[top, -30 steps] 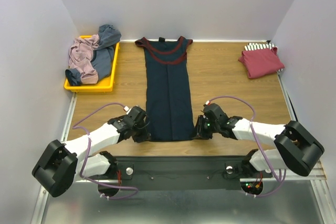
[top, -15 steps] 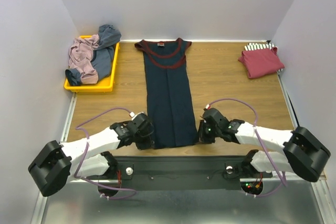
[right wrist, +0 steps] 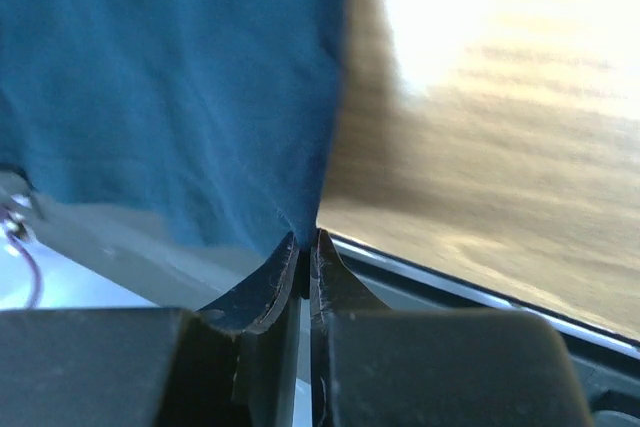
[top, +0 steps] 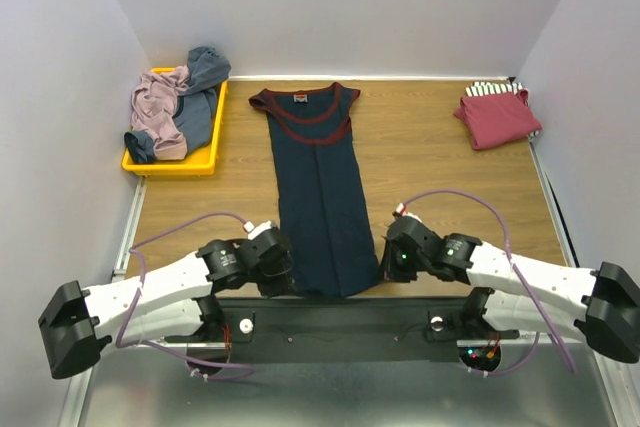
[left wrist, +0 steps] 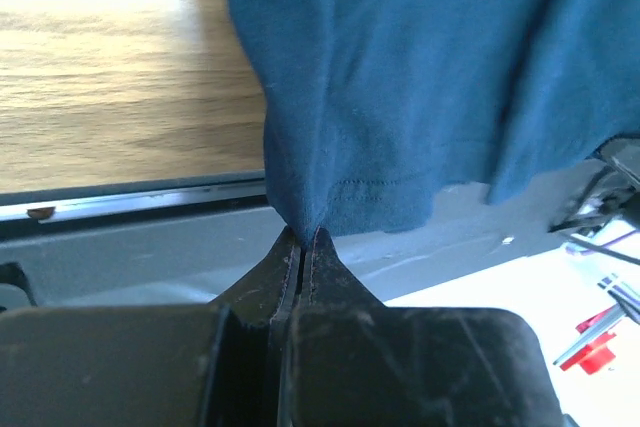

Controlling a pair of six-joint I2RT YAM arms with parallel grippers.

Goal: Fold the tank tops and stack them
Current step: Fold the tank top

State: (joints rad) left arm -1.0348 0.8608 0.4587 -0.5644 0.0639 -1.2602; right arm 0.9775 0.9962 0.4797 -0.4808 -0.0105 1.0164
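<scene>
The navy jersey (top: 320, 187) with maroon trim lies lengthwise down the middle of the table, folded narrow, neck at the far end. Its hem reaches just past the near table edge. My left gripper (top: 280, 272) is shut on the hem's left corner; in the left wrist view (left wrist: 303, 235) the navy cloth (left wrist: 400, 77) rises from the shut jaws. My right gripper (top: 390, 262) is shut on the hem's right corner, seen in the right wrist view (right wrist: 305, 239) with the cloth (right wrist: 170, 77) above it. A folded dark red top (top: 497, 115) lies on a striped one (top: 488, 89) at the far right.
A yellow tray (top: 175, 162) at the far left holds a mauve top (top: 158, 107) and a grey-blue top (top: 205, 72) in a heap. Bare wooden table (top: 430, 167) lies between the jersey and the folded stack. White walls close in on three sides.
Both grippers have pulled the jersey's hem towards the near edge. The whole jersey slid nearer, its neck end coming away from the back wall.
</scene>
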